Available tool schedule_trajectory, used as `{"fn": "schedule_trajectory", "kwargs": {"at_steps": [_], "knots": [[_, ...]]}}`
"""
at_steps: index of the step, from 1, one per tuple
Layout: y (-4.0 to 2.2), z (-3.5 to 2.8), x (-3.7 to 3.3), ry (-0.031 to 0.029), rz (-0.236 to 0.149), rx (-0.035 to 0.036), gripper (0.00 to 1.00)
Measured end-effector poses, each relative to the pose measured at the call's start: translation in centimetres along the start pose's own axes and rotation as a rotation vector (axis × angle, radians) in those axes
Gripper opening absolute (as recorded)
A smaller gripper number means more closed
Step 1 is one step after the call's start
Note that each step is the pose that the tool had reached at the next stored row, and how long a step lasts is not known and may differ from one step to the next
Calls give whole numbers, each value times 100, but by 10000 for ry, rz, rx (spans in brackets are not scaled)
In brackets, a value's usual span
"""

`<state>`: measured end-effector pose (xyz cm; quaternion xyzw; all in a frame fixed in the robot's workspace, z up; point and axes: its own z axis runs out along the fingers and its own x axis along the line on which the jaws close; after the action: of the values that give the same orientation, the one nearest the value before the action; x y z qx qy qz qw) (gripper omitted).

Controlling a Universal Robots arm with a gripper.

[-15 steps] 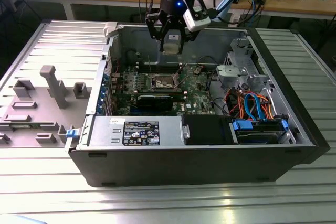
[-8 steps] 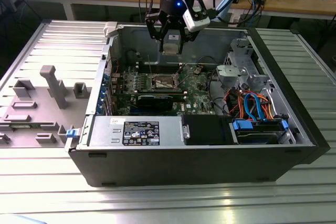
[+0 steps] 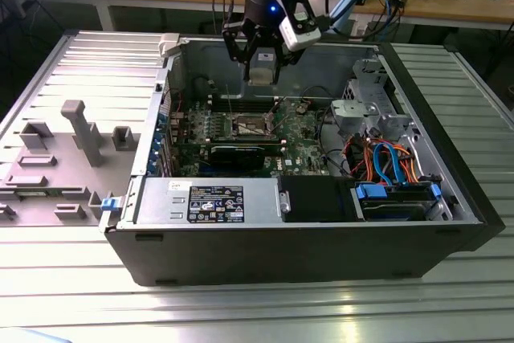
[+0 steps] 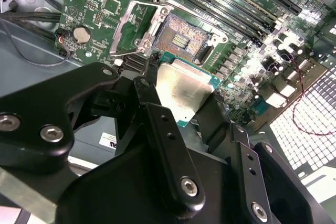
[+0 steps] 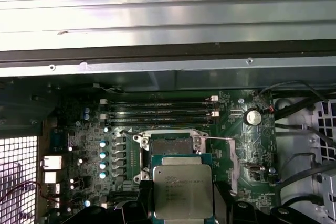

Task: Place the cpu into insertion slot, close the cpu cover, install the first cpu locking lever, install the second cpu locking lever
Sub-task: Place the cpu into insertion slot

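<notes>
While it hangs over the far half of the open computer case [image 3: 305, 255], the tool [image 3: 262, 67] is clamped on the cpu [image 4: 184, 88], with a black finger [image 4: 143, 91] pressed against each of two opposite edges. The chip lies flat between the fingers, its dull silver top up and a green edge showing around it; in the first wrist view the cpu [image 5: 182, 190] has faint print on its lid. It is held in the air above the green motherboard [image 3: 301, 146], touching nothing else.

Just beyond the chip in both wrist views lies the insertion slot [image 4: 181, 40] [image 5: 170, 142], its brownish-gold contact field bare. The cpu cover [image 4: 125, 29] stands swung open beside the socket, green board showing through its square window. A thin wire lever [image 5: 218, 138] sticks out from the socket's edge, unlatched.

Long black memory slots [image 5: 157, 109] run along one side of the socket, and a round coin battery [image 4: 81, 35] sits on the board beyond the open cover.

In the exterior view, a silver power supply [image 3: 209, 202] fills the near part of the case towards the exterior view's left, and blue and orange cables [image 3: 393, 162] bunch at the exterior view's right. The case rests on a ribbed metal surface [image 3: 241, 311], with a grey fixture plate [image 3: 72, 142] just beside it on the exterior view's left.
</notes>
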<state>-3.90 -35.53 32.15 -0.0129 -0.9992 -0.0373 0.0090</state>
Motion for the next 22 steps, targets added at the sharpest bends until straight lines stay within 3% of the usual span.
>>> {"fn": "schedule_trajectory", "kwargs": {"at_steps": [22], "knots": [[-6,75,4,0,0,2,55]]}}
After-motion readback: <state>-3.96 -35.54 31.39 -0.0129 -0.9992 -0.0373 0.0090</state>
